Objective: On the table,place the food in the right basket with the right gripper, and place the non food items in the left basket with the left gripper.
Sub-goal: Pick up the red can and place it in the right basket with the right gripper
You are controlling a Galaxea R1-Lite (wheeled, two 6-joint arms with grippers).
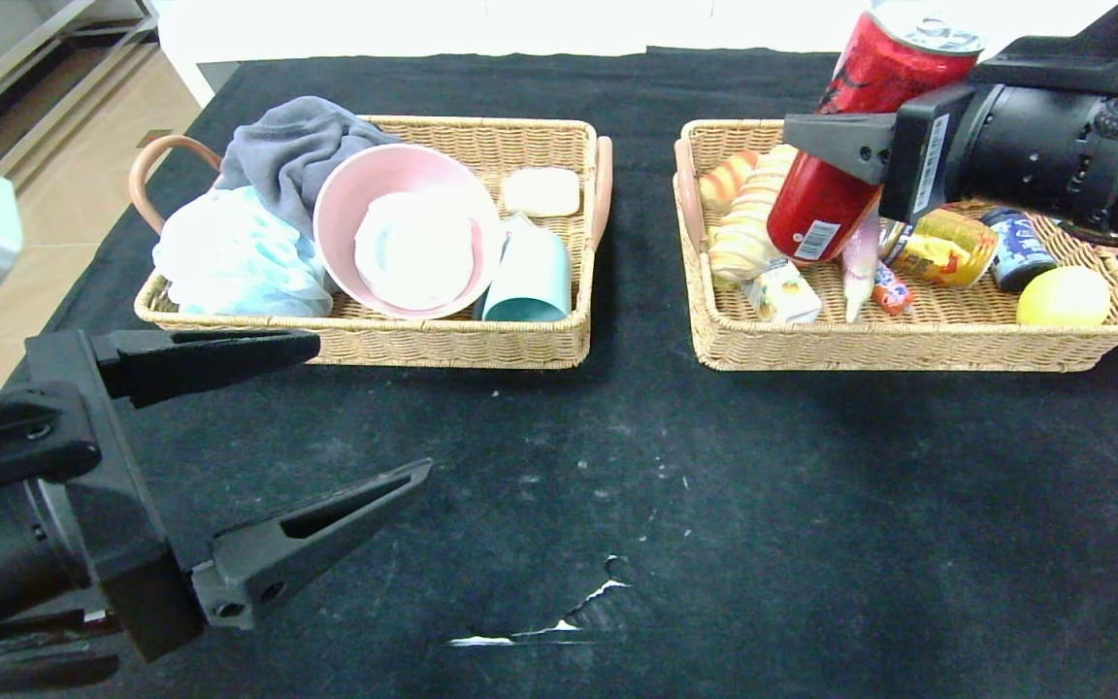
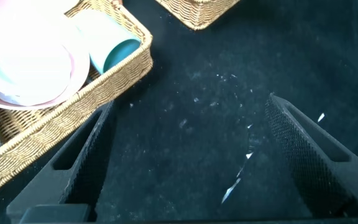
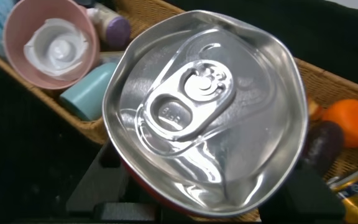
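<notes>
Head view: your right pincer (image 1: 836, 146) is clamped on the tall red aluminium drink can (image 1: 855, 126), holding it in the air over the left half of the right woven wicker basket (image 1: 908, 345). The can's long axis tilts, top leaning away and to the right, base toward the striped bread rolls (image 1: 748, 228) directly below. The drop is further right; the open floor looks to be toward the basket's right end, so I'd expect it to land there. Silver lid (image 3: 204, 118) looks dented at the rim. Left pincer (image 1: 316, 427) hangs spread wide and empty over the black-clothed table (image 1: 617, 466), near the left woven wicker basket (image 1: 452, 345).
</notes>
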